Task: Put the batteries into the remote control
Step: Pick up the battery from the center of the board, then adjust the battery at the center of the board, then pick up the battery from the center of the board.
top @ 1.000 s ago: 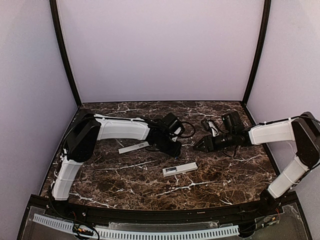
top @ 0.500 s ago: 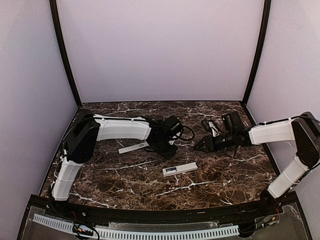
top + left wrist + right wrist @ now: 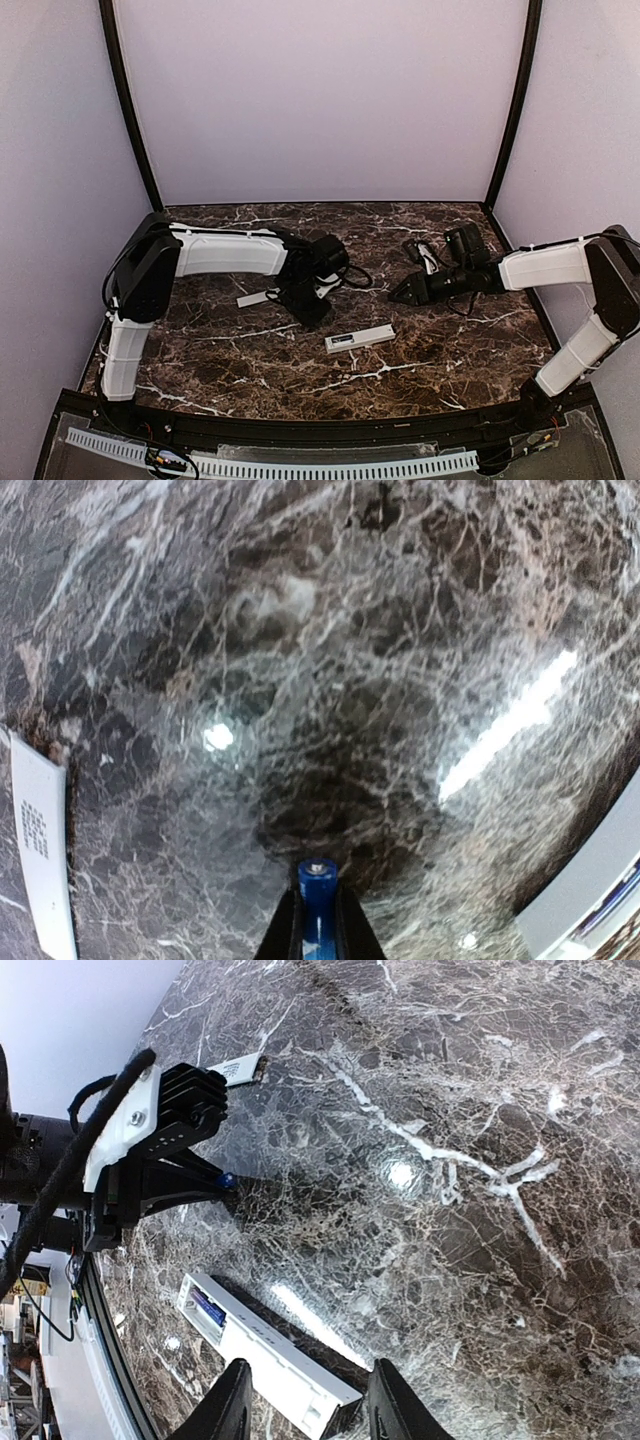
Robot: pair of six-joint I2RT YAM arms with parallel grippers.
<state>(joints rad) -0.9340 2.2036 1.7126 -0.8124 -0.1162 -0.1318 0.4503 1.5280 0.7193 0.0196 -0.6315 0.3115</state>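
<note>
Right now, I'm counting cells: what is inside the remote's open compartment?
In the open end of the remote a blue battery shows. The rest of the inside is too dark and small to tell.

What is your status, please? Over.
Left gripper shut on battery. Right gripper open, empty. Remote control on table, compartment open. Nothing blocks it.

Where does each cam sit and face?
Top external: high behind the robot, looking down on the table; left arm, right arm show.
Left wrist: faces down at the table; left gripper pinching a battery shows.
Right wrist: faces across the table toward the remote control; open right gripper shows.
Shared: right wrist also sees that left gripper and battery.
</note>
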